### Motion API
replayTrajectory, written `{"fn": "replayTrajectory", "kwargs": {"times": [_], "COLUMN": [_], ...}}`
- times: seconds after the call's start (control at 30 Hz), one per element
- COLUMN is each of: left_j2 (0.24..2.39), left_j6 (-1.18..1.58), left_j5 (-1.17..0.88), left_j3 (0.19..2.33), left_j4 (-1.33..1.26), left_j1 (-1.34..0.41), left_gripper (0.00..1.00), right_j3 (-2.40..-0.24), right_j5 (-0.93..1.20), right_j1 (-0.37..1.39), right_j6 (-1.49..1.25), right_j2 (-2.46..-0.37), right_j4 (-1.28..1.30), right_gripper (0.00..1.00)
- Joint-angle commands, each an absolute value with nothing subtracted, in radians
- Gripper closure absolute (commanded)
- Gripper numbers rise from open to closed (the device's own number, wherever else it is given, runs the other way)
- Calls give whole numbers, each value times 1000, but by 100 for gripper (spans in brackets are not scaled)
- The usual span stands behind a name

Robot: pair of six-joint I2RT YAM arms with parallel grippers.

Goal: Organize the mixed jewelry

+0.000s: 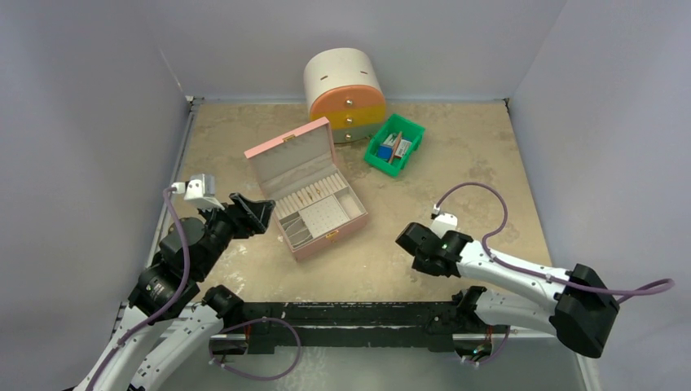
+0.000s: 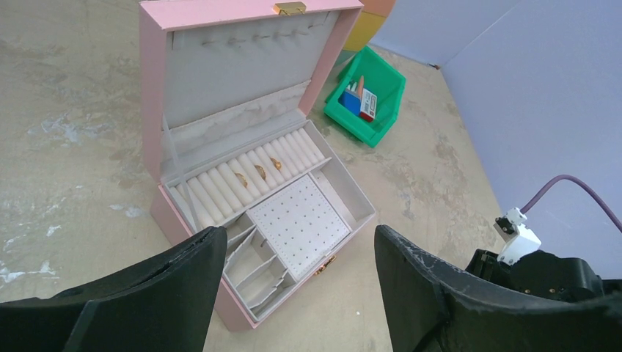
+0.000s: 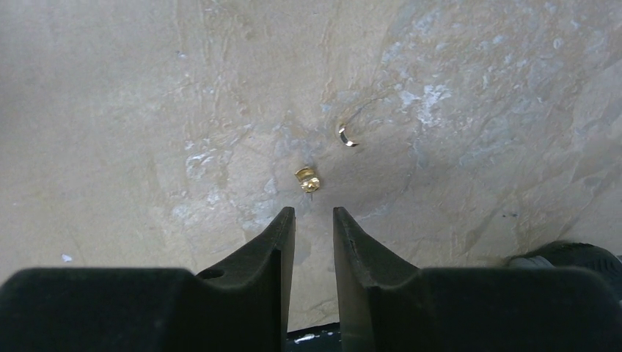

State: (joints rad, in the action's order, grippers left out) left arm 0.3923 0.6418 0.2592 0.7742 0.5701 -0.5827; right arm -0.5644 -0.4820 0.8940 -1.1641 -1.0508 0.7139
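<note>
The open pink jewellery box (image 2: 158, 110) holds three gold rings (image 2: 259, 172) in its ring rolls (image 2: 213, 192). A gold stud (image 3: 308, 180) and a silvery wire hoop (image 3: 346, 137) lie on the table (image 3: 110, 110) before the barely parted, empty right gripper (image 3: 313, 213). The left gripper (image 2: 297, 235) gapes wide, empty.

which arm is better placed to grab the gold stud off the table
Right. The right gripper sits just short of the stud, fingers slightly apart and aimed at it. The left gripper faces the box instead.

1. We see a tiny gold stud (image 3: 309, 180) lying on the bare tabletop (image 3: 147, 110).
2. Near it but apart lies a thin silvery wire hoop (image 3: 347, 137), faintly visible.
3. We count three gold rings (image 2: 260, 171) slotted between the ring rolls of the pink jewelry box (image 2: 152, 110).
</note>
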Motion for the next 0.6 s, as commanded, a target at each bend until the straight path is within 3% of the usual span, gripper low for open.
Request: {"fn": "replayTrajectory", "kwargs": {"times": [0.0,0.57], "left_j2": [382,374], "left_j6": [624,620], "left_j5": [245,241], "left_j3": [776,779], "left_j4": [529,529], "left_j1": [-577,-577], "left_gripper": [27,27], "right_j3": [-595,-551], "right_j5": [-554,-511], "right_j1": [888,858], "right_j6": [-1257,-1229], "right_j2": [-1098,-1120], "right_j4": [786,663], "right_gripper": [71,76]}}
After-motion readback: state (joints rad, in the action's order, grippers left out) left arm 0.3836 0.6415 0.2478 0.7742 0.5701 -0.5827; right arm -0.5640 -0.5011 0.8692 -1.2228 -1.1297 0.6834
